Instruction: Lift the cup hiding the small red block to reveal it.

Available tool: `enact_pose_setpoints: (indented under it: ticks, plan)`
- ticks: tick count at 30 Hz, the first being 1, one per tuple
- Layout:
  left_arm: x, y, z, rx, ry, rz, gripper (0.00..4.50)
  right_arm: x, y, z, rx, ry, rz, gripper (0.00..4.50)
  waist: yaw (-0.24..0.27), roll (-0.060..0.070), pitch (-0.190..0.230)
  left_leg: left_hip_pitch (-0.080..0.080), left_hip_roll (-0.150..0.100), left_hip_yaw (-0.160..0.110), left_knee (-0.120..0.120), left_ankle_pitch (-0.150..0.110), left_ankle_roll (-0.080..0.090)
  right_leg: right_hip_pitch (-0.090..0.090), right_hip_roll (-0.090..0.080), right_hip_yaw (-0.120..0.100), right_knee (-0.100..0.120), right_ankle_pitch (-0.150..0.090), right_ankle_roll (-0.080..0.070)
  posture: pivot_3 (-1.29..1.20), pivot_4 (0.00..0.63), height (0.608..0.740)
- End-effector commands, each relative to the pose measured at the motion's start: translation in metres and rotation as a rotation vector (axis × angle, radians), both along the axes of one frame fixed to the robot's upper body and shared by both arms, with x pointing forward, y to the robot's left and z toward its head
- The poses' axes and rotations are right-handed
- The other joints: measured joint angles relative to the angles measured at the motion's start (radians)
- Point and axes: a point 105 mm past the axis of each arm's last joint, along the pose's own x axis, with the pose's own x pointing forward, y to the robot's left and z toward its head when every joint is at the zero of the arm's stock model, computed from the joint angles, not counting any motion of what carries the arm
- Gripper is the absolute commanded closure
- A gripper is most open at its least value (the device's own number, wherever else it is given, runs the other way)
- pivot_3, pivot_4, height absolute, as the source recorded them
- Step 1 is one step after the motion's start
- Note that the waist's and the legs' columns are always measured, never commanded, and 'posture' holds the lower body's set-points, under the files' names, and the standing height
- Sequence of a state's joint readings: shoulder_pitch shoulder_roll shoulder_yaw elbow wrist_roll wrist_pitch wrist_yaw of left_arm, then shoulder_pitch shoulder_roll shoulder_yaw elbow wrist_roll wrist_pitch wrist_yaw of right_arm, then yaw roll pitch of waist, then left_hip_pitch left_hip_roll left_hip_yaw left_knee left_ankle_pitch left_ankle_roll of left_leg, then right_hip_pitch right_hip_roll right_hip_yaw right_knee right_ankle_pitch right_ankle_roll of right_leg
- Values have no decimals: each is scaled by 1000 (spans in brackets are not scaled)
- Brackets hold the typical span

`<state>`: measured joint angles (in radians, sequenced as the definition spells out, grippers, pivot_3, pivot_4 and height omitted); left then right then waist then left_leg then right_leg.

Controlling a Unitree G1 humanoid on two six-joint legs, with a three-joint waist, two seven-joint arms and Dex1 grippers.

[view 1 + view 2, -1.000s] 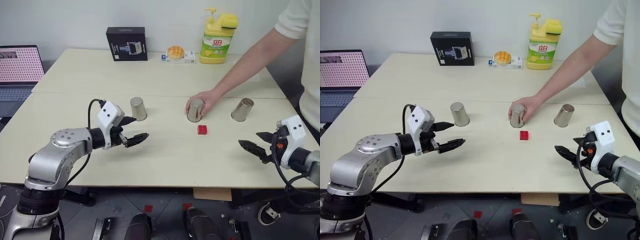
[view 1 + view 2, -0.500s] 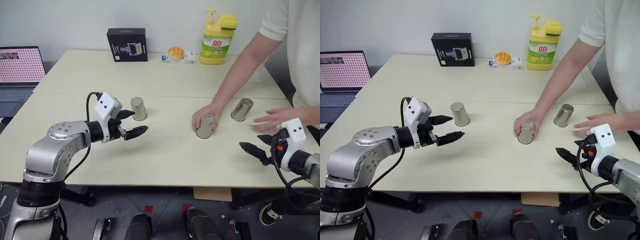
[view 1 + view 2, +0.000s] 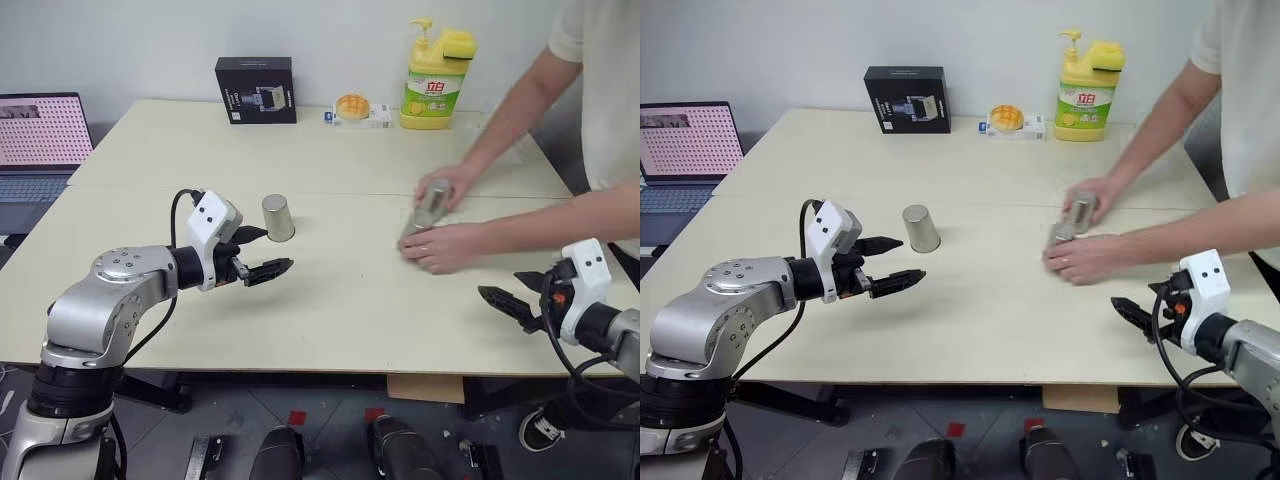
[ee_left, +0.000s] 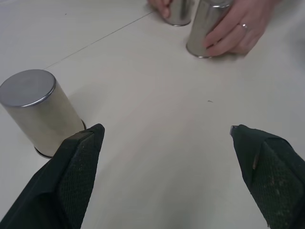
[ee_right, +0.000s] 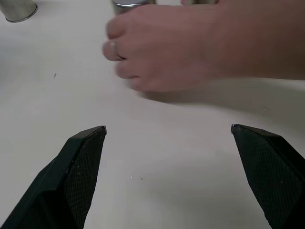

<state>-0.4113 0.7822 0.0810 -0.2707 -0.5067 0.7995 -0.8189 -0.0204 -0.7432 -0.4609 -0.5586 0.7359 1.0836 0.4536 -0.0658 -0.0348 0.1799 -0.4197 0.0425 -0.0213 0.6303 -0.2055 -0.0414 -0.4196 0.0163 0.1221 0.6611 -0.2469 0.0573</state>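
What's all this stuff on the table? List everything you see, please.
cups: three, silver; one stands alone at left, two under the person's hands
soap bottle: one, yellow-green, far edge
black box: one, far edge
small packet: one, orange and white, beside the bottle
laptop: one, open, far left
table: one, cream
left gripper: black fingers, open
right gripper: black fingers, open

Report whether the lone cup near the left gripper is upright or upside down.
Upside down: the cup shows a closed flat top, its rim resting on the table.
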Motion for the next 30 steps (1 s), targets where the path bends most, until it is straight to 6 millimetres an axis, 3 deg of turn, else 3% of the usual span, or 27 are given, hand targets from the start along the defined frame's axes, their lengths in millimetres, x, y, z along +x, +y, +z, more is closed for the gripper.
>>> enact_pose_setpoints:
  ticks: [1,21,27,30]
  plan:
    - [-2,-1,13,12,-50,-17,0,1,1,11,-11,-50,9,45,0,0,0,0,0,0,0,0,0,0,0,0,0,0,0,0,150,740]
    - [-7,-1,7,24,-22,-50,0,-5,-5,5,-31,-16,-3,45,0,0,0,0,0,0,0,0,0,0,0,0,0,0,0,0,150,740]
    - [-9,-9,7,9,-23,-89,0,-6,-1,3,-21,-26,-6,45,1,0,0,0,0,1,0,0,0,0,0,1,0,0,0,0,150,740]
    - [-14,-25,6,-13,-28,-157,0,-2,-5,0,-44,-42,-48,45,3,0,0,1,0,1,0,0,0,0,0,0,0,0,-1,0,150,740]
